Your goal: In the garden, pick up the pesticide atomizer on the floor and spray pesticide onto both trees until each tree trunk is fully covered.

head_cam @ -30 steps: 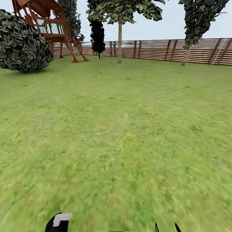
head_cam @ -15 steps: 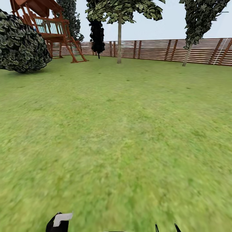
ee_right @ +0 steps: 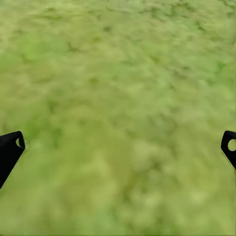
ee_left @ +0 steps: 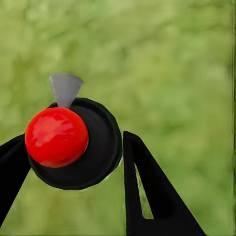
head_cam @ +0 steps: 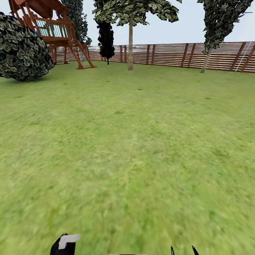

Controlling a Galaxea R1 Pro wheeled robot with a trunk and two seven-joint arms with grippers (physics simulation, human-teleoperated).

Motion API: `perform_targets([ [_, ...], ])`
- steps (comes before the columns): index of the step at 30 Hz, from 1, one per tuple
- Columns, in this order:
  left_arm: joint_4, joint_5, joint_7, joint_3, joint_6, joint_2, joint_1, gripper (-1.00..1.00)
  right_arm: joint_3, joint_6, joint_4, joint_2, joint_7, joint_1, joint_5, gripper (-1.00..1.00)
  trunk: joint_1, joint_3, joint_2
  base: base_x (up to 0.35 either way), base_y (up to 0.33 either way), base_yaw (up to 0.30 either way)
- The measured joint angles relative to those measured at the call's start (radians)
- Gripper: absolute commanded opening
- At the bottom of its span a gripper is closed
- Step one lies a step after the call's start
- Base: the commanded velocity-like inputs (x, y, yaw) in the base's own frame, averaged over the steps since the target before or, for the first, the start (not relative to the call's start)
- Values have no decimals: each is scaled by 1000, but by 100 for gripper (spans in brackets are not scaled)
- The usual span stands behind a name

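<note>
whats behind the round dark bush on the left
Behind the bush rises a red-brown wooden play tower with a ladder, and beyond it the slat fence. The bush covers the tower's lower left part, so what stands there cannot be seen.

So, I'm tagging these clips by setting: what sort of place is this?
Most likely a fenced back garden or yard: a grass lawn runs to a brown slatted wooden fence, with a wooden play tower and trees along the edge.
</note>
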Motion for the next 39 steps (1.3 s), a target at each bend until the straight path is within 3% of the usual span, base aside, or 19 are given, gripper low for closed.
perform_targets([
  [39, -1, 0, 0, -2, 0, -2, 0, -100, 0, 0, 0, 1, 0, 0, 0, 100, 0, 0, 0, 339, -10, 0],
])
